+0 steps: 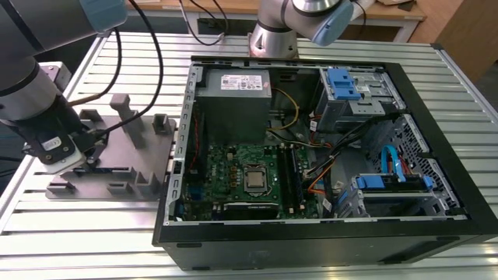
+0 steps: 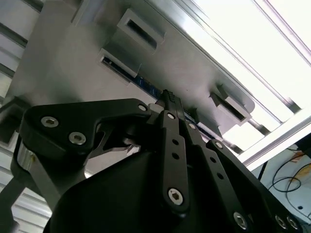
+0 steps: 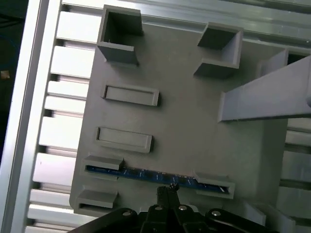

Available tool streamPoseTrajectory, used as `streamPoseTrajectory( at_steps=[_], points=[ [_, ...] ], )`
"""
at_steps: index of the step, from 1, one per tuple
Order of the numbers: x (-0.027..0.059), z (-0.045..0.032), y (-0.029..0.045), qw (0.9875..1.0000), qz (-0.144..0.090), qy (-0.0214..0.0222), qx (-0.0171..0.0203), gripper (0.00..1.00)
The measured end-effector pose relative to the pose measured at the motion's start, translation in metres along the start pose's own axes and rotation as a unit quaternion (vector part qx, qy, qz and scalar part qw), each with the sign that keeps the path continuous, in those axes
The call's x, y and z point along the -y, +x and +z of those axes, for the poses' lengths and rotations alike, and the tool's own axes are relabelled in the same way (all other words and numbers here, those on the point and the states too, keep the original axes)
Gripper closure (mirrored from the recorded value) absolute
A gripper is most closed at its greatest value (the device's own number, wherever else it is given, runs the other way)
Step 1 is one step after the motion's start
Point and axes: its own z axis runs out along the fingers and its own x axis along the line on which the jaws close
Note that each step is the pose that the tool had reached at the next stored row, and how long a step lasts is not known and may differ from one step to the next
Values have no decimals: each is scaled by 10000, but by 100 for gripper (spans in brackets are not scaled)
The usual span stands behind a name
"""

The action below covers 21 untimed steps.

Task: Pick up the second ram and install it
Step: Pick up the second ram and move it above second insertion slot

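Hovering low over the grey fixture plate [image 1: 144, 153], the claw [image 1: 84, 168] has its fingers pressed together w/ nothing pinched btw them. Its tips sit right at the top edge of the second ram [image 3: 146, 174]; can't tell if touching. The ram stands on its long edge w/ its ends in two low brackets [image 3: 104, 162], along the plate border nearest the camera in the exterior view, well apart from the PC case [image 1: 435, 70]. In both wrist views the blue-green strip runs crosswise just past the fingertips [image 2: 167, 97]. Also on the plate, near the ram: low rectangular sockets [image 3: 131, 95], open box posts [image 3: 121, 29] & a slanted wall [image 3: 262, 99]. In the exterior view, upright posts [image 1: 125, 111] stand on the far side of the claw, and black cables [image 1: 155, 64] hang from the arm [image 1: 27, 87] across the air over the plate. The case's side wall is just beside the plate on the exterior view's right, a narrow gap at most. Inside the case: mobo [image 1: 233, 163], long black slots [image 1: 290, 172], PSU [image 1: 233, 86], blue drive bracket [image 1: 342, 81] & loose wiring. A second arm's base [image 1: 272, 38] stands at the far side of the slatted worktop [image 1: 86, 239]. The plate lies close to the worktop's edge on the exterior view's left, w/ a dark drop beyond. Bare slats lie open on the camera side of the plate & case.
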Motion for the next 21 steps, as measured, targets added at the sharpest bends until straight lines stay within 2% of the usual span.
streamPoseTrajectory(
  at_steps=[5, 11, 17, 21],
  points=[
    [0, 0, 0, 9994, -355, -7, -16, 93],
    [0, 1, 0, 9969, -785, -15, -34, 93],
    [0, 1, 0, 9927, -1203, -23, -52, 93],
    [0, 1, 0, 9888, -1488, -28, -65, 93]
  ],
)
